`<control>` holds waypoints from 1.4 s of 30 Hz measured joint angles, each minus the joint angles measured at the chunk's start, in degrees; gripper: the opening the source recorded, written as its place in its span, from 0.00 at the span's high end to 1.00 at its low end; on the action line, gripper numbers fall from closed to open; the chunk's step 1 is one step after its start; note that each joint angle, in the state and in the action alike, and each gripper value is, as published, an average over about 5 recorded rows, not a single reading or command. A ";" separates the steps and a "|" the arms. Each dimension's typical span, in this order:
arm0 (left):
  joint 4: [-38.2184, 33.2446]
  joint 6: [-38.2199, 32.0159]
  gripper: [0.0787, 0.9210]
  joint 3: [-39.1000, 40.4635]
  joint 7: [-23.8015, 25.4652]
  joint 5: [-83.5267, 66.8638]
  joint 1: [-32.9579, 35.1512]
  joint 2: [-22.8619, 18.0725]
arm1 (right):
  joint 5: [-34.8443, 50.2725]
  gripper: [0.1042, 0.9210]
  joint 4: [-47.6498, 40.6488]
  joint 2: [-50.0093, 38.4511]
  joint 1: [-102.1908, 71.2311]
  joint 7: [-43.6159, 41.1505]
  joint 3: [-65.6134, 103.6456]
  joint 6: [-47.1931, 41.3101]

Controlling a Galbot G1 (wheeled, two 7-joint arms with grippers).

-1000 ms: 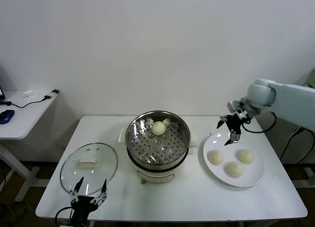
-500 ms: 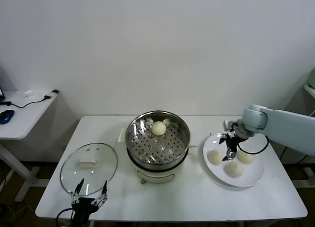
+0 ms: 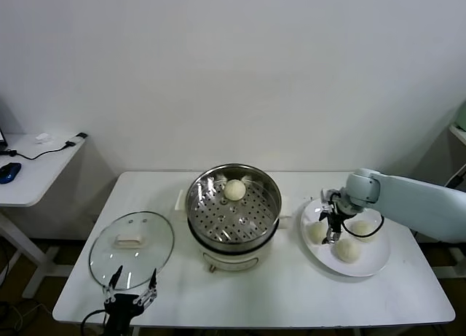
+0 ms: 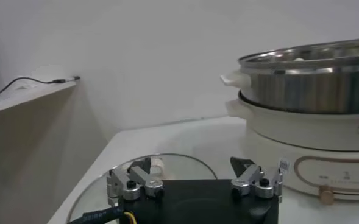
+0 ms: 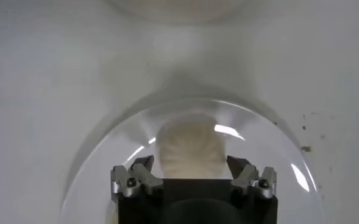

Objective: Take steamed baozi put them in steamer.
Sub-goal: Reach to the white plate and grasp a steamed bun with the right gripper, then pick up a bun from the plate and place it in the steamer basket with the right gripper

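The steamer (image 3: 251,219) stands mid-table on its white base and holds one baozi (image 3: 234,189) at the back. Three more baozi lie on a white plate (image 3: 376,260) to its right: left one (image 3: 315,233), front one (image 3: 347,251), far one (image 3: 362,227). My right gripper (image 3: 331,225) is open and low over the left baozi. In the right wrist view that baozi (image 5: 190,148) sits between the spread fingers (image 5: 139,175) of my right gripper (image 5: 191,169), untouched. My left gripper (image 3: 131,288) is parked open at the table's front left.
A round glass lid (image 3: 131,247) with a cream handle lies flat at the front left, just beyond the left gripper (image 4: 191,169); it also shows in the left wrist view (image 4: 170,163), with the steamer (image 4: 313,79) to its right. A side desk (image 3: 33,168) stands far left.
My right gripper has come down low over the leftmost baozi on the plate. The left arm has not moved.
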 measured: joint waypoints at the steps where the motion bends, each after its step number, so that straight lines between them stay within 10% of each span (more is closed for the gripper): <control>1: -0.01 0.00 0.12 -0.03 0.00 0.00 -0.02 0.00 | -0.08 0.36 -0.02 0.01 -0.09 0.03 0.10 -0.09; 25: -0.44 0.84 0.12 0.07 0.20 -0.92 -1.46 0.45 | 13.02 0.44 10.94 -2.54 30.17 -5.62 -8.50 -0.39; 42: -1.05 0.91 0.12 0.56 0.06 -1.14 -1.38 0.24 | 31.58 0.44 21.67 15.22 31.22 10.10 -3.55 -14.86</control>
